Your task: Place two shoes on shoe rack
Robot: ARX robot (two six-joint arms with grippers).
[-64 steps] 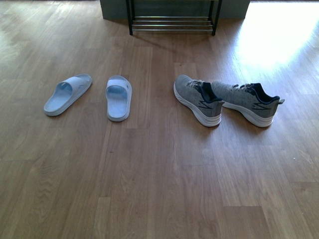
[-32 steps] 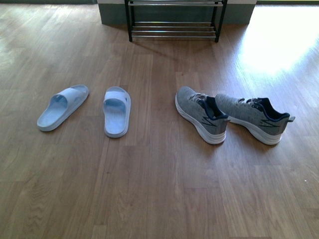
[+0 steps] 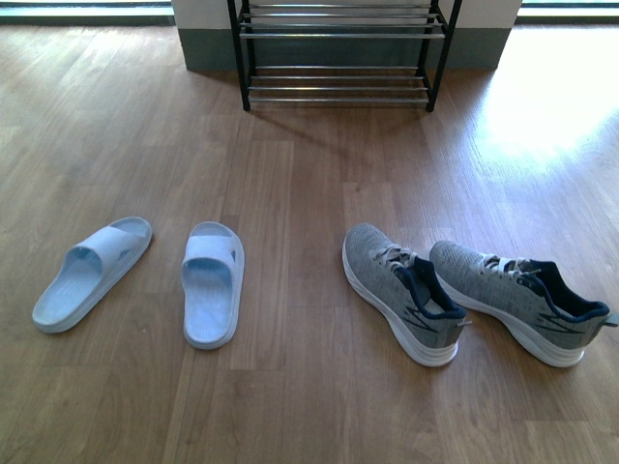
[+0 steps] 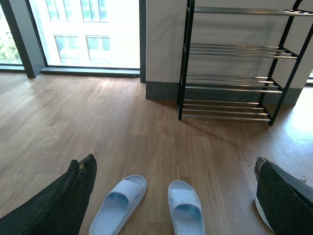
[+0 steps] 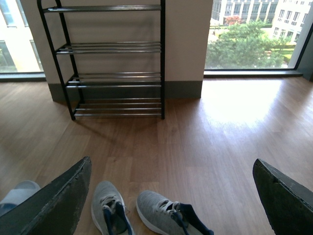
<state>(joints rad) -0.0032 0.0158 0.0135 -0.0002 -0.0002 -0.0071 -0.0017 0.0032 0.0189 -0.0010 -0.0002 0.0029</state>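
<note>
Two grey knit sneakers with white soles lie on the wood floor at the right, one (image 3: 398, 290) beside the other (image 3: 517, 300). Two pale blue slides lie at the left, one (image 3: 92, 272) angled and one (image 3: 213, 281) straight. The black shoe rack (image 3: 338, 53) with chrome bars stands against the far wall. No arm shows in the front view. My left gripper (image 4: 178, 183) is open short of the slides (image 4: 186, 208). Short of the sneakers (image 5: 166, 215), my right gripper (image 5: 173, 183) is open too. The rack shows in both wrist views (image 4: 230, 63) (image 5: 115, 61).
Wood floor (image 3: 300, 184) runs between the shoes and the rack. Large windows (image 4: 93, 32) flank the wall behind the rack. A bright patch of sunlight (image 3: 551, 97) lies on the floor at the right of the rack.
The front view has shifted: the shoes sit lower and closer in the picture and more of the rack shows at the top. The shoes keep their places on the floor.
</note>
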